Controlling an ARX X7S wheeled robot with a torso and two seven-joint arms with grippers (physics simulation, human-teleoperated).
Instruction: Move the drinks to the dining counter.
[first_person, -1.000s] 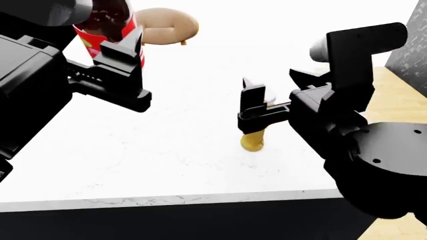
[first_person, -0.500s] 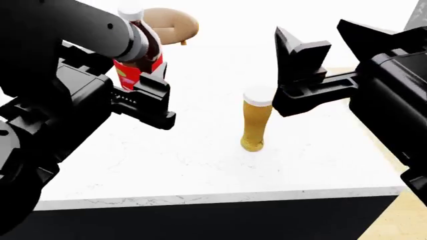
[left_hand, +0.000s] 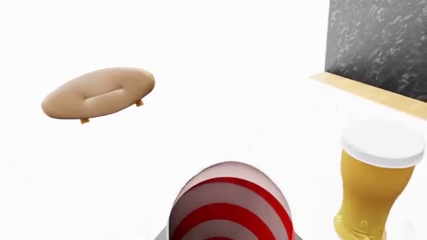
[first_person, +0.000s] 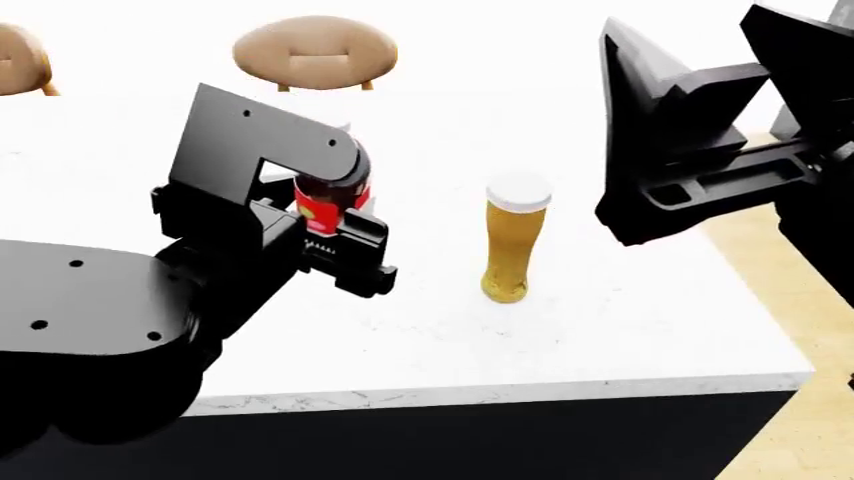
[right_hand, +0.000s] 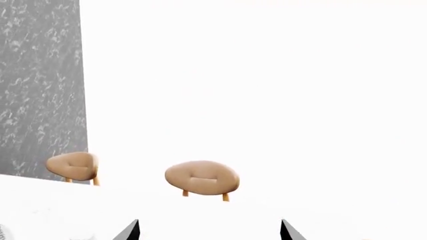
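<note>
The dining counter (first_person: 441, 330) is a wide white top over a black base. A tall glass of amber beer (first_person: 514, 245) with white foam stands free on it; the left wrist view has the beer glass (left_hand: 373, 185) beside the bottle. My left gripper (first_person: 336, 238) is shut on the cola bottle (first_person: 324, 208), held low over the counter to the left of the beer. The arm hides most of the bottle; whether its base touches the top cannot be told. Up close, the cola bottle (left_hand: 230, 205) fills the space at my left gripper (left_hand: 230, 235). My right gripper (first_person: 687, 60) hangs open and empty, above and right of the beer.
Two tan round stools (first_person: 314, 45) (first_person: 20, 60) stand beyond the counter's far edge. A dark marbled wall (left_hand: 380, 45) and light wooden floor (first_person: 801, 280) lie off the counter's right end. The counter's front edge (first_person: 507, 392) runs close below the arms.
My left arm has swung in and brought the cola bottle down low over the counter. My right gripper has let go of the beer glass and risen up and to the right.
</note>
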